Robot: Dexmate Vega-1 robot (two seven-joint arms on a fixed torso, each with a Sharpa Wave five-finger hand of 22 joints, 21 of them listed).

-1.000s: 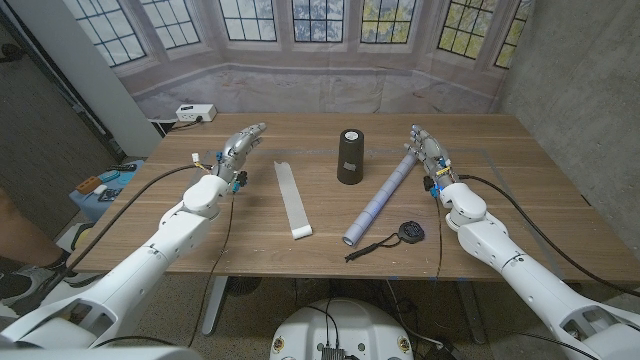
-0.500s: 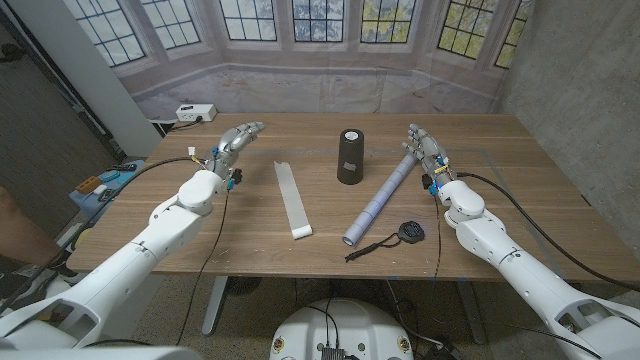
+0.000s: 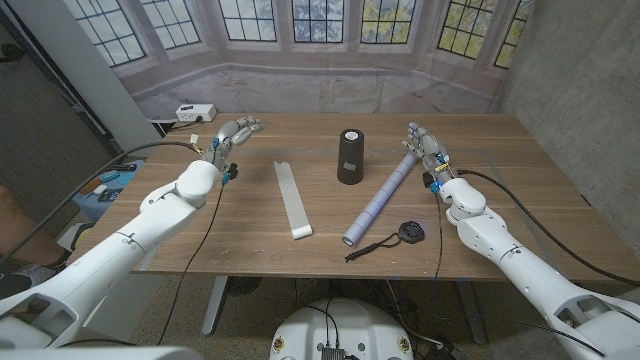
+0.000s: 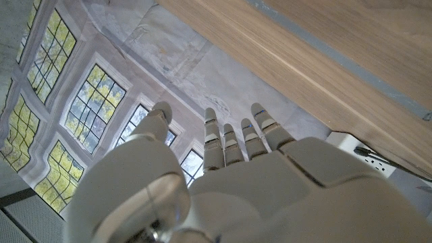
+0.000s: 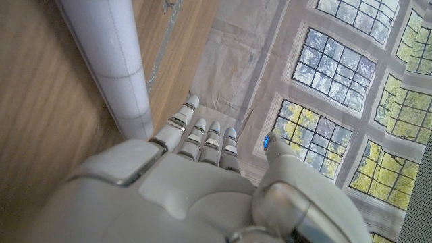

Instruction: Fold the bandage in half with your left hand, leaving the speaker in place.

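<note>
From the head view, the bandage (image 3: pixel 293 199) lies flat and unfolded as a long white strip on the wooden counter (image 3: pixel 250 235), left of centre, running from near the middle toward the front edge. The black cylindrical speaker (image 3: pixel 351 156) stands upright just right of the strip's far end, apart from it. To the speaker's right a pale rolled tube (image 3: pixel 379 199) lies at a slant, and near its front end sits a small black round object with a cord (image 3: pixel 402 235).

The left hand (image 3: pixel 231 136) is at the far left of the counter, well apart from the bandage, fingers extended and slightly spread, holding nothing. The left wrist view adds the palm side of that hand (image 4: pixel 250 182) with its fingers (image 4: pixel 233 138) straight and side by side against the window backdrop, the counter's edge beyond them, and a white power strip (image 4: pixel 364 156) that the head view places at the counter's back-left corner.

The right hand (image 3: pixel 428 149) is beside the tube's far end, fingers extended, empty. The right wrist view shows what the head view leaves uncertain: the hand (image 5: pixel 202 182) is just beside the tube (image 5: pixel 111 64), its fingers not wrapped around it.
</note>
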